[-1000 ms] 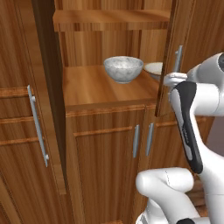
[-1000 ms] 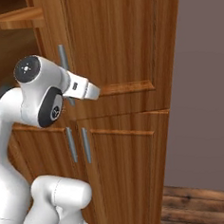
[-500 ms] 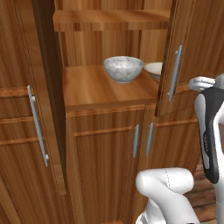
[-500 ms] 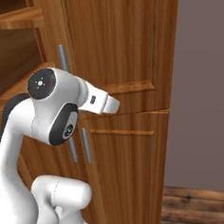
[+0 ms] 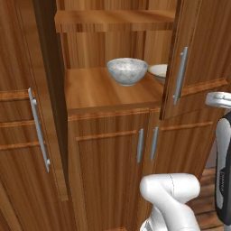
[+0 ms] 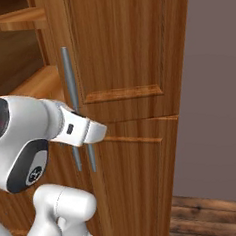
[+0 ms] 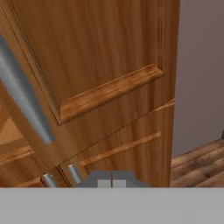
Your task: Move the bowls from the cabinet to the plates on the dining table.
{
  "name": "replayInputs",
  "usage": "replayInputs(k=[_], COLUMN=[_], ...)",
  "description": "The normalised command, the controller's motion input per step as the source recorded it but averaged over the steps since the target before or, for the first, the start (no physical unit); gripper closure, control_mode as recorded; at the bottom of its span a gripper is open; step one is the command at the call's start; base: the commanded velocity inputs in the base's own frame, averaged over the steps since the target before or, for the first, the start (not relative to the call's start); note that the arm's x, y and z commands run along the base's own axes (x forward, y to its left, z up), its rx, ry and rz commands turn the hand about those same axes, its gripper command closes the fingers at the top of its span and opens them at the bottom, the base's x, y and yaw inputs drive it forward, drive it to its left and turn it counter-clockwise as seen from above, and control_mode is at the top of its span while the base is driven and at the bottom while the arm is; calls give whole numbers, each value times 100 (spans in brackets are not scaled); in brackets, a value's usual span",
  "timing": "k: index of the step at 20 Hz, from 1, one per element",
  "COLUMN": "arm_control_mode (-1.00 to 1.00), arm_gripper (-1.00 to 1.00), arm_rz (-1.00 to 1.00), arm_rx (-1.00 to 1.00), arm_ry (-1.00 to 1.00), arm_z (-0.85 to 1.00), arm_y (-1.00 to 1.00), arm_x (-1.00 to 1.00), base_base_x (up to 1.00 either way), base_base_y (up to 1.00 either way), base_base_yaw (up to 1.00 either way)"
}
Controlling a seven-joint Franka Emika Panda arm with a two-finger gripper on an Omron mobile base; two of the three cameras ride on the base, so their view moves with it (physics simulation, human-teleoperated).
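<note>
Sitting on the open cabinet (image 5: 113,135) shelf: marbled bowl (image 5: 127,71) around the middle, upright | beige bowl (image 5: 158,72) just right of it, half hidden by the ajar right door (image 5: 198,58) | gripper (image 7: 112,179) clenched shut on nothing, facing that door's outer panel beside its bar handle (image 6: 70,88)

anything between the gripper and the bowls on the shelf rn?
Yes. The right cabinet door hangs only partly open, covering most of the beige bowl. The shut gripper sits on the door's outer side, facing its panel. The grey bowl is exposed from the front.
</note>
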Motion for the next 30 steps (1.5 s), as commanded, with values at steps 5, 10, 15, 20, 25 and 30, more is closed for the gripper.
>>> replayInputs(k=[5,10,15,20,25,30], arm_control_mode=[-100,-100,-100,-100,-100,-100], arm_gripper=[100,100,100,100,-100,-100], arm_rz=[2,2,0,0,3,6], arm_rx=[-4,-10,-13,-11,-9,-15], arm_ry=[0,0,2,5,12,3], arm_z=[18,14,4,0,3,16], arm_y=[54,61,69,53,40,29], arm_x=[-70,-36,-3,0,0,4], base_base_x=[0,0,0,0,0,0], base_base_y=[0,0,0,0,0,0], base_base_yaw=[0,0,0,0,0,0])
